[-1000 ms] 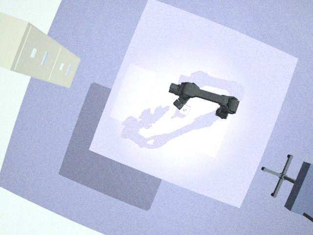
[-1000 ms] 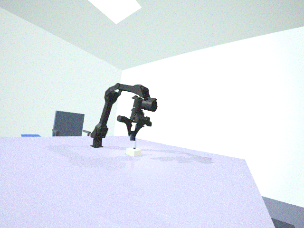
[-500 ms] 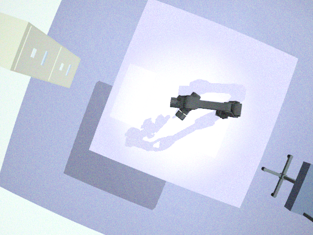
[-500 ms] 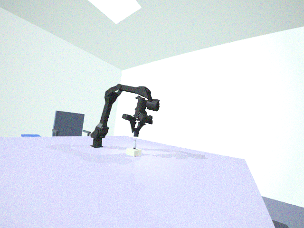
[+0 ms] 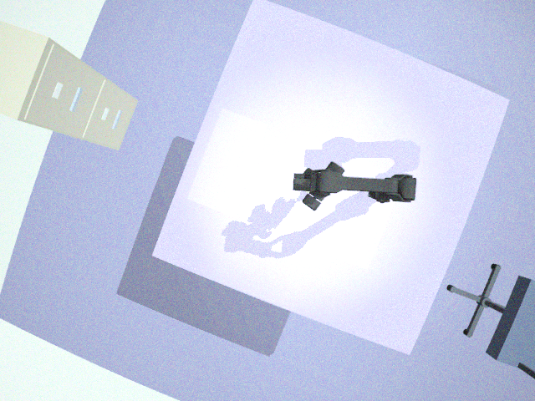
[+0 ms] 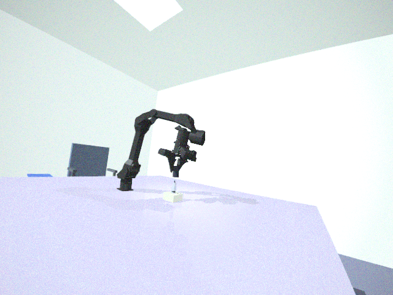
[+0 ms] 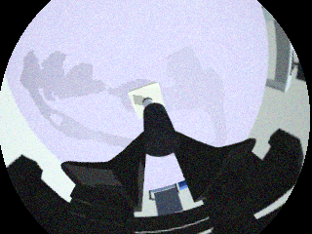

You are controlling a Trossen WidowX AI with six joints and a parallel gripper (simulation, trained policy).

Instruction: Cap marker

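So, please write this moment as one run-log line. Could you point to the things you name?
fingers (image 6: 175, 170): shut on black cylindrical cap (image 6: 175, 174) (image 7: 158, 119) | cap: above upright marker (image 6: 174, 186) | cap: not on

Dark arm (image 5: 367, 184) stretched over the pale tabletop (image 5: 431, 129), beige cabinet (image 5: 64, 90) beyond its edge.

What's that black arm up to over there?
The robot arm's gripper is shut on a black cap, holding it above a marker that stands upright in a pale block on the table. The cap is not on the marker: the exterior view shows a gap between them. It looks as if the arm is about to lower the cap onto the marker.
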